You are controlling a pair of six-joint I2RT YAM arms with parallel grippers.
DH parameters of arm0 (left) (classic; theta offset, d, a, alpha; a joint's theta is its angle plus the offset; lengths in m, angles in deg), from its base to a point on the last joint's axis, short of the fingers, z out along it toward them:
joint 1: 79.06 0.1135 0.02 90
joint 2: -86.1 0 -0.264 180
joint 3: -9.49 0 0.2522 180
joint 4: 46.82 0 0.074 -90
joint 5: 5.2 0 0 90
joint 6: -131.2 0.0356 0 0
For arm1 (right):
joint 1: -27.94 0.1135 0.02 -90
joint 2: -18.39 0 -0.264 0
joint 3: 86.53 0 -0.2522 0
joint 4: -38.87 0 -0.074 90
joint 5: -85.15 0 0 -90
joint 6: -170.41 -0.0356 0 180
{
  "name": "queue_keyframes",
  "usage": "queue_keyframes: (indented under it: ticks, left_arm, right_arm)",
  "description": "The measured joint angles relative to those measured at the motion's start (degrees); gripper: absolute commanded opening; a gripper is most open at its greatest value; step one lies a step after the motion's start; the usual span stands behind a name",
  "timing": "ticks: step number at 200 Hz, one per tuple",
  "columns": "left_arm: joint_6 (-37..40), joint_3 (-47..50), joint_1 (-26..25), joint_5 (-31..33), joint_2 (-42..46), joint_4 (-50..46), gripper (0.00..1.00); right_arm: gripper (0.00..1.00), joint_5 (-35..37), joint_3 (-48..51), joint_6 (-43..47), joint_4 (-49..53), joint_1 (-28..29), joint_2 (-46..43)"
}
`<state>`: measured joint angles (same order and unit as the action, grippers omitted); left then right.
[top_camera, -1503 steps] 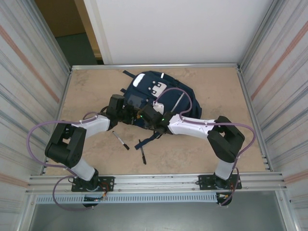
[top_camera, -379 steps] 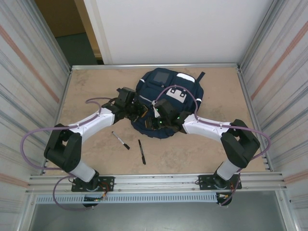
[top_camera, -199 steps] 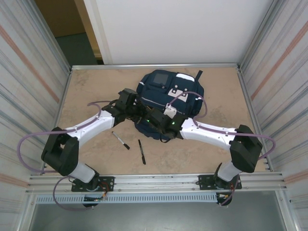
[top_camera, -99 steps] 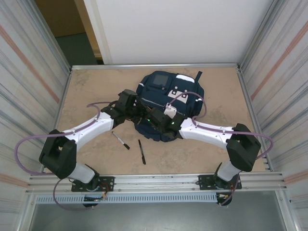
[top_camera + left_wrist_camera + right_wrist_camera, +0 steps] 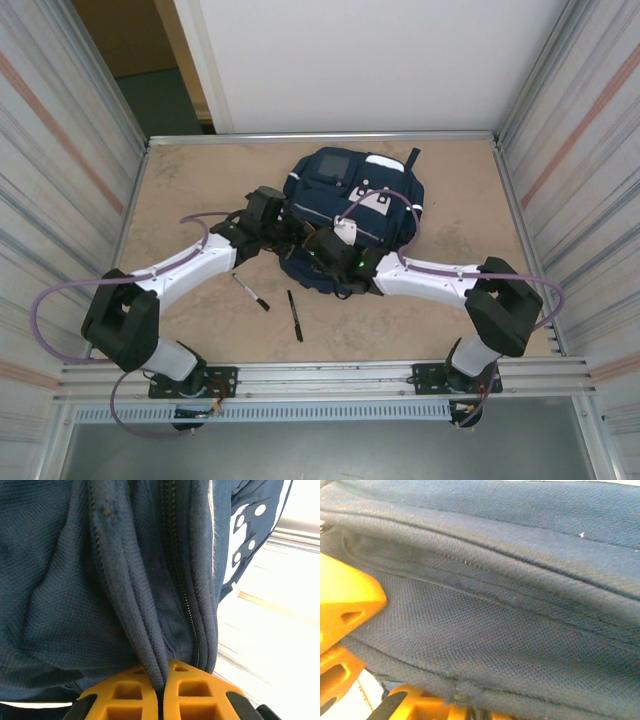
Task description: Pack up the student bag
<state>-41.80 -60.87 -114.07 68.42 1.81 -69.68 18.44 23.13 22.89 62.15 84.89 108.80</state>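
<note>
The student bag (image 5: 350, 195) was seen lying flat on the table (image 5: 190, 190), toward 12 o'clock from the table's middle. The left gripper (image 5: 287, 233) was set at the bag's 9 o'clock edge, and in the left wrist view its orange fingers (image 5: 125, 695) were pressed tight together on a fold of navy fabric beside a zip (image 5: 187, 605) that looked open. The right gripper (image 5: 322, 250) was placed at the bag's 7 o'clock edge. Its fingers were seen against the lower hem, but whether they had closed on it could not be told. Two pens (image 5: 251, 291) (image 5: 296, 316) lay loose on the table at 7 to 8 o'clock from the bag, one with its tip close to the bag's lower edge. The packing was judged to be at an early stage: a compartment was seen open, but nothing was seen put inside.
</note>
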Motion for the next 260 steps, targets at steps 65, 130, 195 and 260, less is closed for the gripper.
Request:
queue_keyframes:
  ticks: [65,130,195,260]
  left_arm:
    - [0.07,0.07,0.04,-0.61,-0.02,0.44,0.0]
    - [1.88,0.17,3.28,-6.62,-2.4,1.84,0.0]
    - [7.45,-3.76,7.76,-15.17,-9.79,2.58,0.0]
    - [12.7,-14.75,12.74,-24.59,-24.28,2.67,0.09]
  right_arm:
    - [0.0,-9.55,4.57,10.95,-3.85,-3.82,-5.09]
    - [0.0,-21.66,8.74,22.62,0.39,-10.93,-13.75]
    - [0.0,-26.67,14.4,32.11,6.71,-23.89,-23.19]
    - [0.0,-32.3,15.13,34.77,3.67,-26.71,-23.06]
